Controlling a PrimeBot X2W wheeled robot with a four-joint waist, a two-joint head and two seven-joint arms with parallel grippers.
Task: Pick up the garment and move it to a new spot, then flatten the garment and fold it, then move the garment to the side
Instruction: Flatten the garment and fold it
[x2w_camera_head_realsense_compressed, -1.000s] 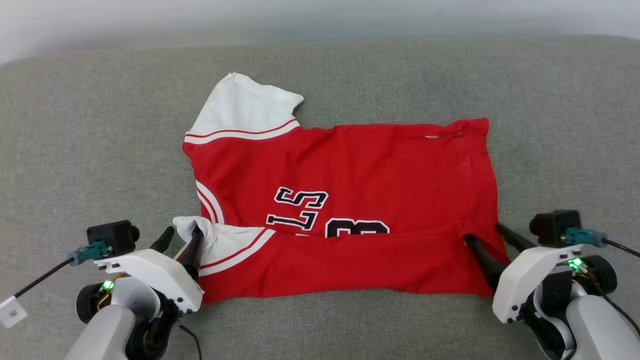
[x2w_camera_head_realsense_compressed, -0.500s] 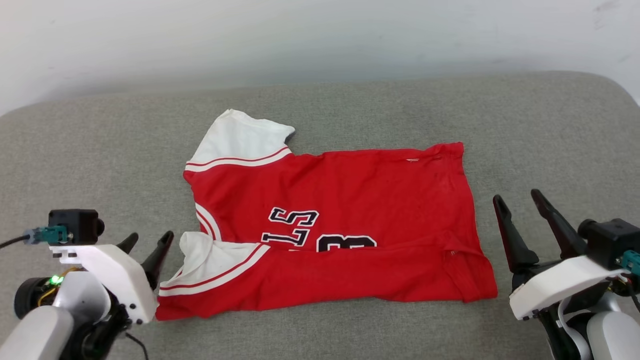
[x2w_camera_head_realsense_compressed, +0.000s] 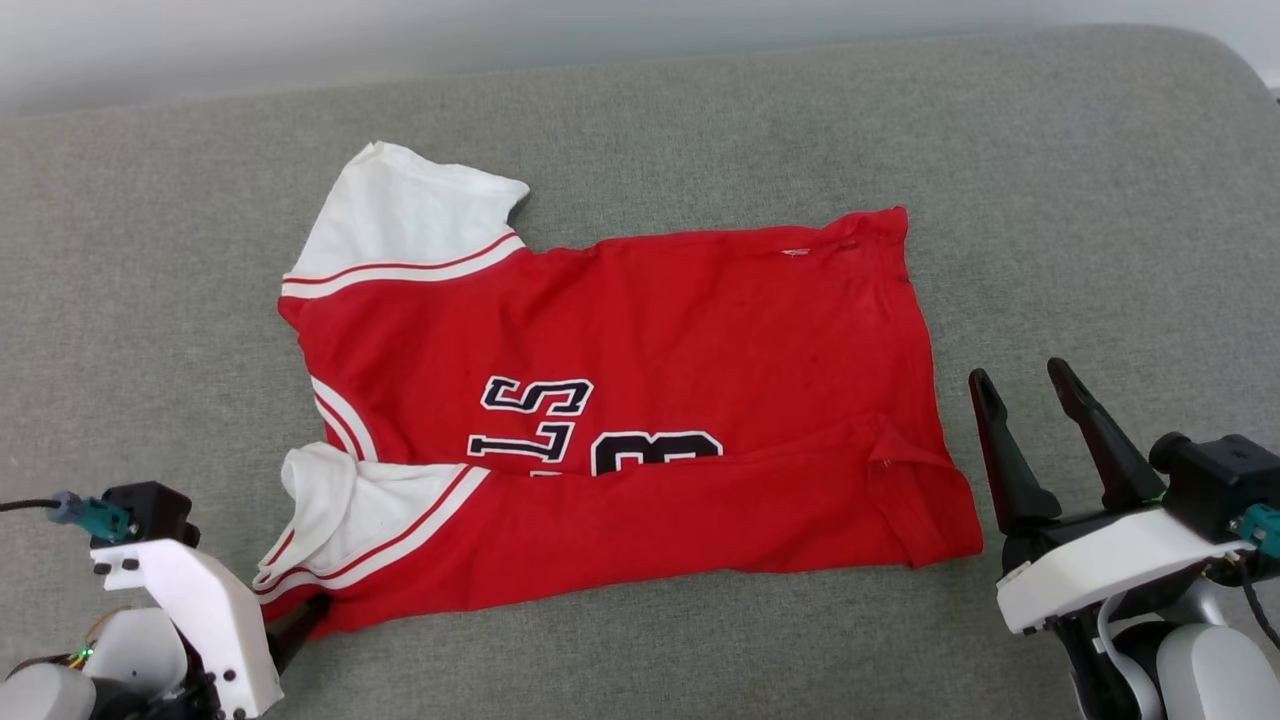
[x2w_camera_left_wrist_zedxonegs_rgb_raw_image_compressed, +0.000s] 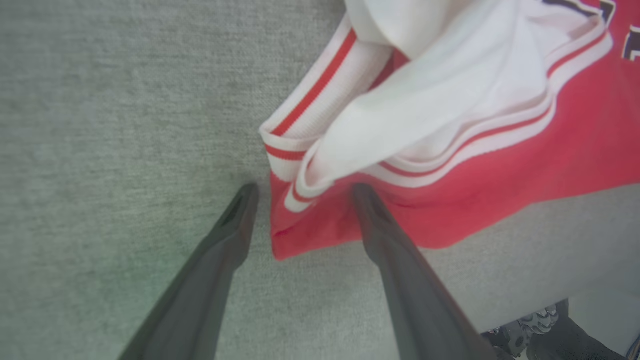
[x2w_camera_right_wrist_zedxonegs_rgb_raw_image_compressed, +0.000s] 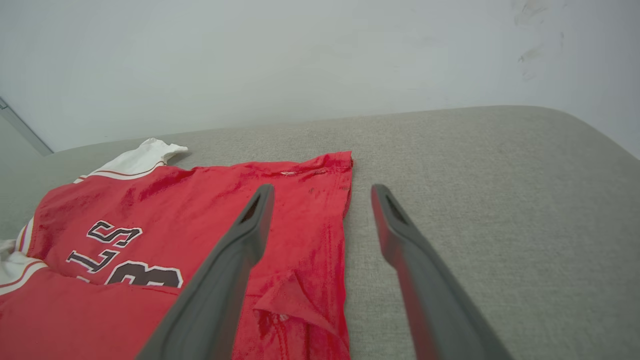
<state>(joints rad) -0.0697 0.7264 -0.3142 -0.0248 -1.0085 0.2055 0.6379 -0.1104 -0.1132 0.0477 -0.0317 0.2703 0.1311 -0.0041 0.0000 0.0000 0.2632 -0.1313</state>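
The garment (x2w_camera_head_realsense_compressed: 620, 330), a red jersey with white sleeves, lies flat on the grey cushion, its near edge folded up over the lower half of the black lettering and the 3. My left gripper (x2w_camera_left_wrist_zedxonegs_rgb_raw_image_compressed: 305, 192) is open at the garment's near-left corner (x2w_camera_left_wrist_zedxonegs_rgb_raw_image_compressed: 280, 240). The red corner and striped sleeve trim lie between its fingers; one fingertip (x2w_camera_head_realsense_compressed: 300, 622) peeks from under the white wrist housing. My right gripper (x2w_camera_head_realsense_compressed: 1020, 385) stands open just right of the garment's hem, touching nothing. In the right wrist view the right gripper (x2w_camera_right_wrist_zedxonegs_rgb_raw_image_compressed: 322, 192) points along the garment (x2w_camera_right_wrist_zedxonegs_rgb_raw_image_compressed: 150, 210).
The grey fabric cushion (x2w_camera_head_realsense_compressed: 1100, 200) stretches well beyond the garment on all sides and rounds off at its far right corner (x2w_camera_head_realsense_compressed: 1235, 60). A pale wall (x2w_camera_right_wrist_zedxonegs_rgb_raw_image_compressed: 300, 50) rises behind it.
Both grippers have let go of the folded near edge and drawn back. The left one has since dropped to the near-left corner. The head camera has shifted as well.
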